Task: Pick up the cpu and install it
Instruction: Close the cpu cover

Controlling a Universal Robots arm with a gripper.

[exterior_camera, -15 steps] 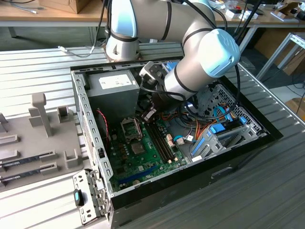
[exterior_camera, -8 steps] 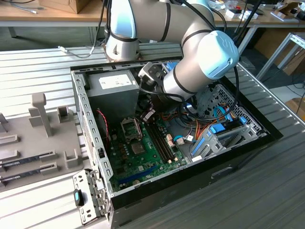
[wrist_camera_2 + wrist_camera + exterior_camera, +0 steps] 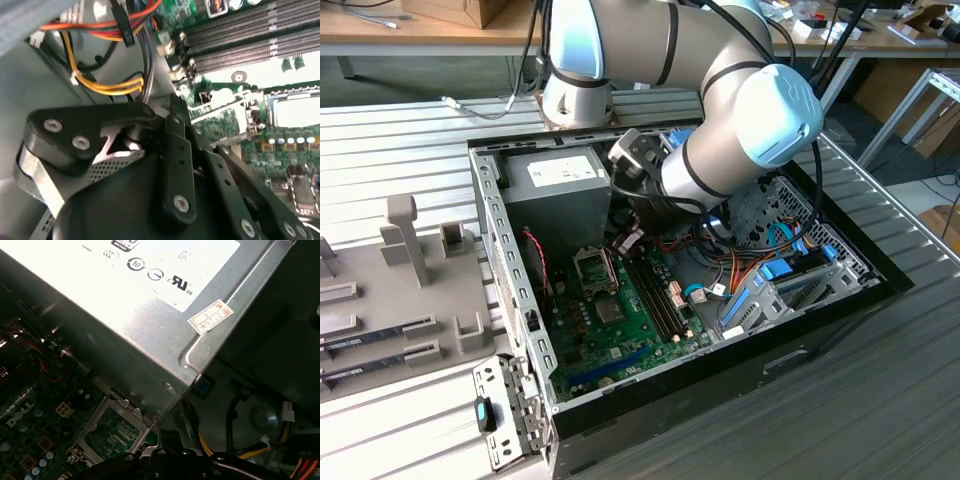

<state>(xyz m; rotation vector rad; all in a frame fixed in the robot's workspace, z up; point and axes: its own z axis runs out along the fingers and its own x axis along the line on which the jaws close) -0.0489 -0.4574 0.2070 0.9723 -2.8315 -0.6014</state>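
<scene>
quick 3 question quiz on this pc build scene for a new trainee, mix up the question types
1. True or false: the computer case lies open, with the motherboard showing.
2. In the exterior view, where is the tool? A: inside the case, over the motherboard. B: over the parts rack outside the case. C: raised high above the arm's base.
3. Short answer: in the second wrist view, what colour are the tied wires looping near the tool?

Key: 1 true; 2 A; 3 yellow.
</scene>
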